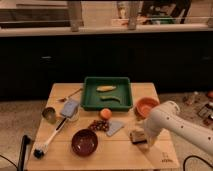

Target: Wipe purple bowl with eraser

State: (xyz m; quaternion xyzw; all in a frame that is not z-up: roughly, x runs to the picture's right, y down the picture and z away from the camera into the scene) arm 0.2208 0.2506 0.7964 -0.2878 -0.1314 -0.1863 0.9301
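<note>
The purple bowl (pixel 84 142) is round, glossy and dark maroon. It sits on the wooden table (pixel 115 156) near the front left of centre. The eraser (pixel 137 135), a small block with a dark base and tan body, lies on the table to the bowl's right. My gripper (pixel 142 141) is at the end of the white arm (pixel 172 123), which comes in from the right. The gripper is down at the eraser, just at its right side. The arm hides much of the gripper.
An orange bowl (pixel 147 105) stands behind the eraser. A green tray (pixel 87 100) with two yellowish items is at the back. A grey-blue flat sponge (pixel 115 128), grapes (pixel 99 125), an orange ball (pixel 105 113), a white-handled brush (pixel 50 140), a metal cup (pixel 49 115) and a blue-grey box (pixel 70 108) lie around.
</note>
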